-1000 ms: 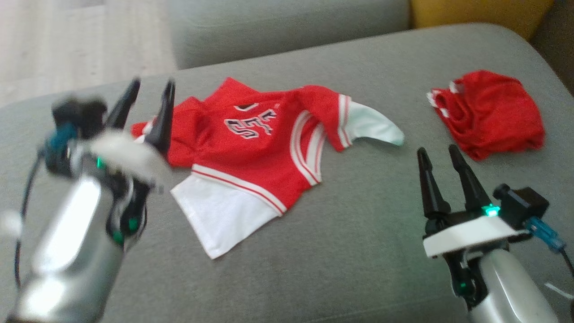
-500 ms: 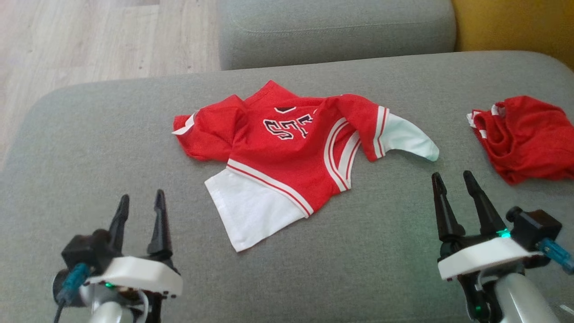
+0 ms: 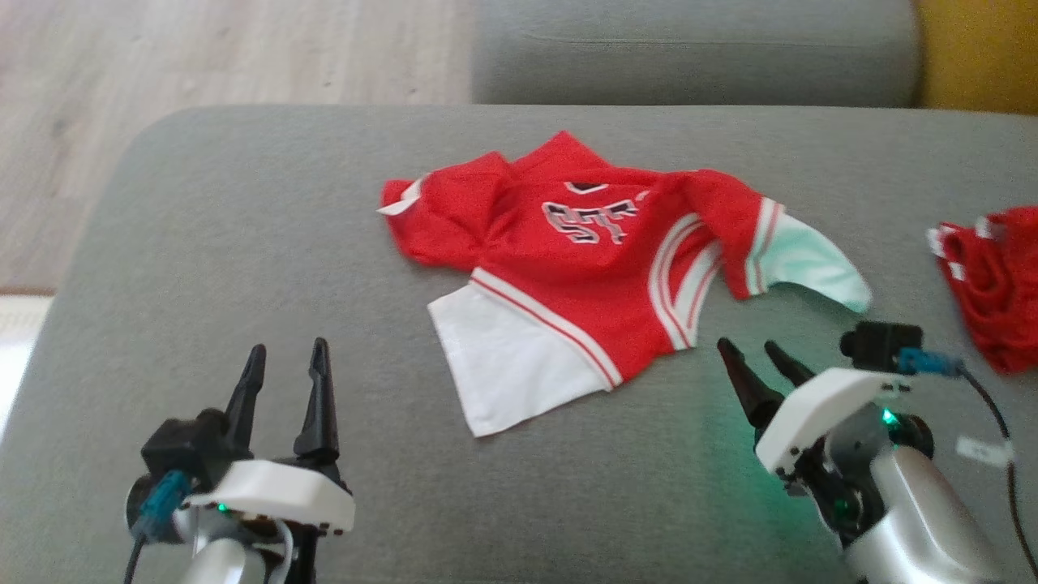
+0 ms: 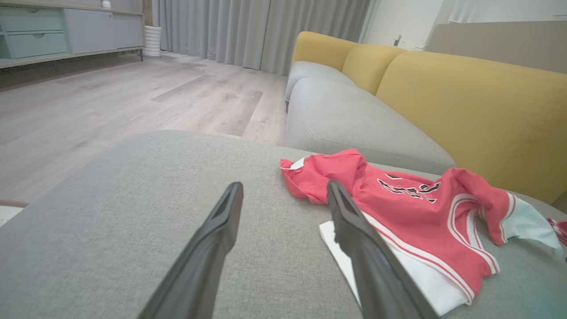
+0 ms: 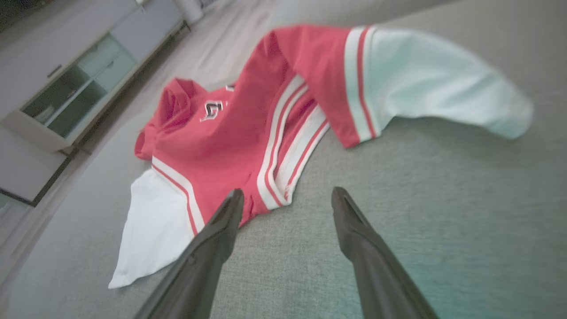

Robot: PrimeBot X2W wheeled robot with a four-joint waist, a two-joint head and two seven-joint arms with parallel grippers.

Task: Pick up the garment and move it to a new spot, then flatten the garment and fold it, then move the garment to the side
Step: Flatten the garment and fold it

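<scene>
The garment [image 3: 592, 276] is a red jersey with white stripes, white sleeves and dark lettering, lying crumpled on the grey cushion [image 3: 243, 268]. It also appears in the left wrist view [image 4: 412, 208] and the right wrist view [image 5: 248, 128]. My left gripper [image 3: 286, 362] hovers open near the cushion's front left, well clear of the garment. My right gripper [image 3: 750, 350] is open just right of the jersey's lower hem, its fingers [image 5: 221, 226] pointing toward the striped edge without touching it.
A second red garment [image 3: 989, 284] lies bunched at the cushion's right edge. A grey seat cushion [image 3: 689, 49] sits behind, with yellow backrests [image 4: 469, 102] beyond. Wooden floor [image 3: 203, 65] lies to the left past the cushion's edge.
The head camera swung, shifting the whole scene right. My left arm came down from beside the jersey to the front left. My right gripper tilted in toward the jersey's hem.
</scene>
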